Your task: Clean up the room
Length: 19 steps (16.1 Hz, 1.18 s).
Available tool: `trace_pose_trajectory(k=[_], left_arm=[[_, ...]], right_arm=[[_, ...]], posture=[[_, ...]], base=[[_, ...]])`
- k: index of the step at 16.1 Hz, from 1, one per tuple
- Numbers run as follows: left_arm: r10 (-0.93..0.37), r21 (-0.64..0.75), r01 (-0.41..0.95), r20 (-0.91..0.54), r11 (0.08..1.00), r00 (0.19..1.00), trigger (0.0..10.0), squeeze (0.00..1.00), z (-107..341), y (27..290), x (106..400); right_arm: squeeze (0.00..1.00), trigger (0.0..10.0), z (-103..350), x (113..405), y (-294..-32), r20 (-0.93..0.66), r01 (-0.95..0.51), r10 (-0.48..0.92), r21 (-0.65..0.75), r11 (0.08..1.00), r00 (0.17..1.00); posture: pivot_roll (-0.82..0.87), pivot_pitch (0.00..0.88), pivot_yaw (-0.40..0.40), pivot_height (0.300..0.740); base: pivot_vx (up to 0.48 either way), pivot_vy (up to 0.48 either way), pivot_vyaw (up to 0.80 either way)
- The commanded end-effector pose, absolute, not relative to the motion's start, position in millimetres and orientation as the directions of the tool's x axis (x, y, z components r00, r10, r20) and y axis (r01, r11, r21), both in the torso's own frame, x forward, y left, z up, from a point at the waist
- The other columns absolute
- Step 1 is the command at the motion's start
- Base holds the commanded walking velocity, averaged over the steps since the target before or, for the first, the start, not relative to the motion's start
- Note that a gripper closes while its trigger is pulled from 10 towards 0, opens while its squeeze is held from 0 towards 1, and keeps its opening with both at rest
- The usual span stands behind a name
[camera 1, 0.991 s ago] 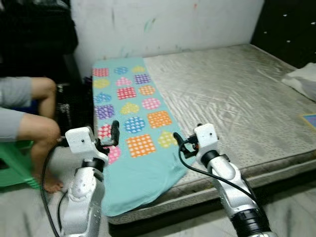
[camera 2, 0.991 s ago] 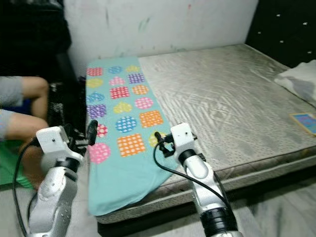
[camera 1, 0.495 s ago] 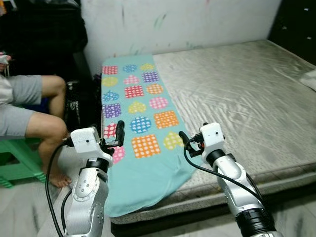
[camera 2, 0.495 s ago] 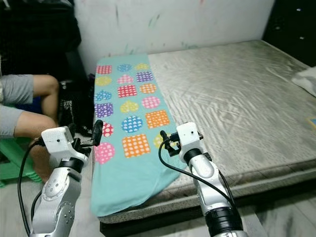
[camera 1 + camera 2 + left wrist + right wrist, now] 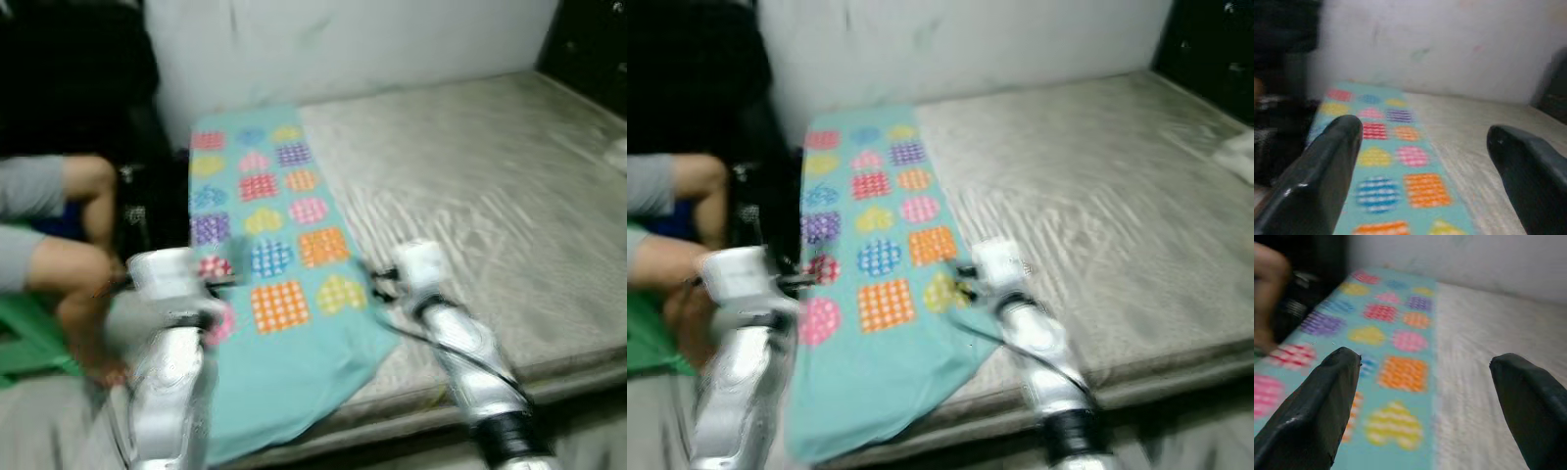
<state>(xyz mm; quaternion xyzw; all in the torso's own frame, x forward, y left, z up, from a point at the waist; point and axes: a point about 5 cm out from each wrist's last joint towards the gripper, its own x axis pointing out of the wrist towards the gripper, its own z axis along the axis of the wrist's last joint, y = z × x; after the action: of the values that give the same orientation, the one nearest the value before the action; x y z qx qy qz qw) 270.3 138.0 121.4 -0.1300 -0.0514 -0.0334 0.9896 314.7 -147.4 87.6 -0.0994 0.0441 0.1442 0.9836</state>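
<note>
Ahead of us lies a bed with a bare grey mattress (image 5: 470,186), and along its edge at our nine o'clock a turquoise blanket (image 5: 269,245) is spread flat, printed with coloured dotted circles, squares and hearts; its near end hangs over the foot of the mattress toward six o'clock. Our head views are blurred, so small details are lost. Our left gripper (image 5: 1425,161) hovers over the nearer part of the blanket at about seven o'clock, its fingers (image 5: 1317,171) spread wide with nothing between them; the wrist view looks up the row of patterns toward the white wall (image 5: 1440,44). Our right gripper (image 5: 1425,396) is held at about five o'clock, over the line where the blanket's edge meets the mattress, and its fingers (image 5: 1317,401) are likewise wide apart and empty. A person sits at nine o'clock beside the bed, a bare knee (image 5: 83,181) and grey shorts showing, on something green (image 5: 24,333). At two o'clock a pale object (image 5: 1239,152) rests on the mattress edge; we cannot tell what it is.
</note>
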Motion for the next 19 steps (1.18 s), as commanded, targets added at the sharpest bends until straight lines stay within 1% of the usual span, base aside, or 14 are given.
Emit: trace_pose_trajectory(k=[1, 6, 8, 9, 10, 12, 14, 15, 18, 19], left_arm=[[-0.012, -0.251, 0.039, 0.108, 0.967, 0.994, 10.0, 0.0, 121, 149, 270], [0.008, -0.259, 0.014, 0.082, 0.966, 0.997, 10.0, 0.0, 118, 149, 271], [0.039, -0.257, -0.02, 0.069, 0.966, 0.997, 10.0, 0.0, 117, 153, 269], [0.077, -0.225, -0.064, 0.051, 0.972, 0.996, 10.0, 0.0, 115, 160, 265], [0.089, -0.219, -0.077, 0.044, 0.973, 0.995, 10.0, 0.0, 115, 162, 263], [0.163, -0.173, -0.16, 0.0, 0.972, 0.987, 10.0, 0.0, 110, 183, 241], [0.203, -0.162, -0.205, -0.03, 0.965, 0.979, 10.0, 0.0, 109, 196, 227], [0.212, -0.149, -0.215, -0.041, 0.965, 0.976, 10.0, 0.0, 109, 202, 223], [0.217, -0.147, -0.221, -0.044, 0.964, 0.975, 10.0, 0.0, 112, 205, 223], [0.213, -0.15, -0.217, -0.041, 0.964, 0.976, 10.0, 0.0, 113, 205, 225]], right_arm=[[0.0, 10.0, 94, 317, -132, -0.084, -0.325, 0.315, -0.171, 0.93, 0.945], [0.0, 10.0, 92, 318, -136, -0.088, -0.306, 0.294, -0.181, 0.935, 0.952], [0.0, 10.0, 92, 317, -138, -0.094, -0.303, 0.29, -0.188, 0.934, 0.952], [0.0, 10.0, 90, 316, -141, -0.114, -0.299, 0.281, -0.199, 0.933, 0.953], [0.0, 10.0, 90, 315, -142, -0.12, -0.302, 0.282, -0.201, 0.932, 0.952], [0.0, 10.0, 85, 309, -155, -0.162, -0.29, 0.257, -0.226, 0.93, 0.953], [0.0, 10.0, 86, 305, -164, -0.174, -0.283, 0.248, -0.218, 0.934, 0.953], [0.0, 10.0, 86, 305, -168, -0.17, -0.27, 0.238, -0.204, 0.941, 0.956], [0.0, 10.0, 88, 305, -172, -0.164, -0.249, 0.221, -0.17, 0.954, 0.961], [0.0, 10.0, 88, 306, -172, -0.162, -0.246, 0.221, -0.156, 0.957, 0.962]], posture=[[-0.17, 0.0, 0.059, 0.74], [-0.16, 0.0, 0.057, 0.74], [-0.15, 0.0, 0.048, 0.74], [-0.14, 0.0, 0.04, 0.74], [-0.13, 0.0, 0.038, 0.74], [-0.12, 0.0, 0.03, 0.74], [-0.11, 0.006, 0.028, 0.74], [-0.1, 0.026, 0.03, 0.74], [-0.09, 0.04, 0.031, 0.74], [-0.09, 0.041, 0.028, 0.74]], base=[[0.0, 0.0, 0.0], [0.0, 0.0, 0.0], [0.0, 0.0, 0.0], [0.0, 0.0, 0.0], [0.0, 0.0, 0.0], [0.0, 0.0, 0.0], [0.0, 0.0, 0.0], [0.0, 0.0, 0.0], [0.0, 0.0, 0.0], [0.0, 0.0, -0.8]])
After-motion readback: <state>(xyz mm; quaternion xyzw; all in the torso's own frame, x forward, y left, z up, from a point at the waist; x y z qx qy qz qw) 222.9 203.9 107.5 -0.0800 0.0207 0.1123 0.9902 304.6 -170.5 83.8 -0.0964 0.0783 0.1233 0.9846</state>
